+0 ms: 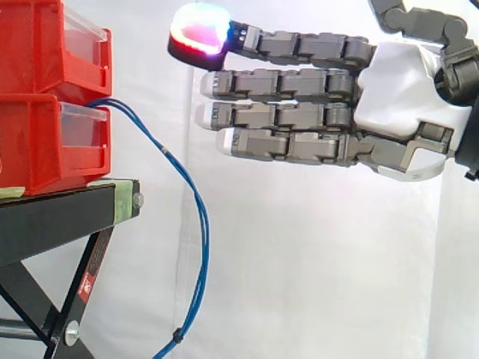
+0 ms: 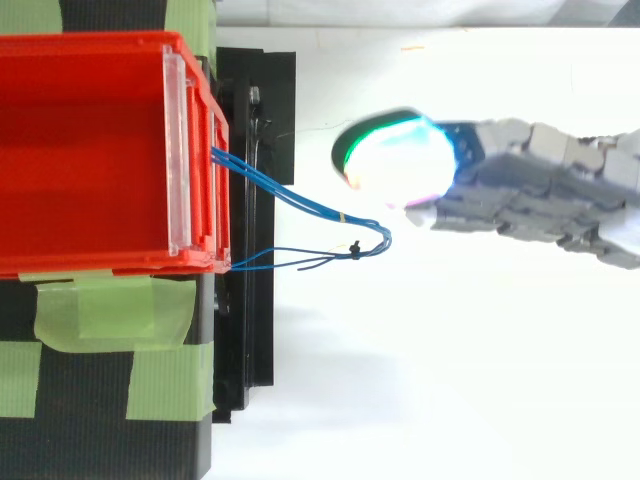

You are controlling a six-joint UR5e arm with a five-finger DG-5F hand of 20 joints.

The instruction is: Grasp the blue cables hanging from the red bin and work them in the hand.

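**HAND OPEN, CLEAR OF THE CABLES**

**Bins.** Two red bins stand stacked on a black stand (image 1: pixel 52 221), the upper bin (image 1: pixel 41 45) on the lower bin (image 1: pixel 41 146). Each has a clear front panel. Green tape (image 1: pixel 120 196) covers the stand's top edge under the bins. A white curtain (image 1: pixel 314 262) hangs behind.

**Cables.** The blue cables (image 1: pixel 199 224) come out over the front of the lower bin. They arc away from it toward the hand's side, then hang beside the stand and run off the bottom of the side view. A small black tie (image 1: pixel 178 336) binds them low down. From above, the cables run out from the bin to a bend, and thinner ends double back toward the bin. They hang free.

**Hand.** The hand (image 1: pixel 404 97) comes in from the right, held level at the height of the bins. Its fingers (image 1: pixel 284 84) are straight and close together, one above another in the side view, pointing at the bins. They hold nothing. The topmost one ends in a thick pad (image 1: pixel 200 31) glowing red, white and cyan.

**Clearance.** In the side view there is open space between the fingertips and the cables at the fingers' height. The cables' outermost curve lies below the hand. From above, the pad sits just beside the cables' bend.
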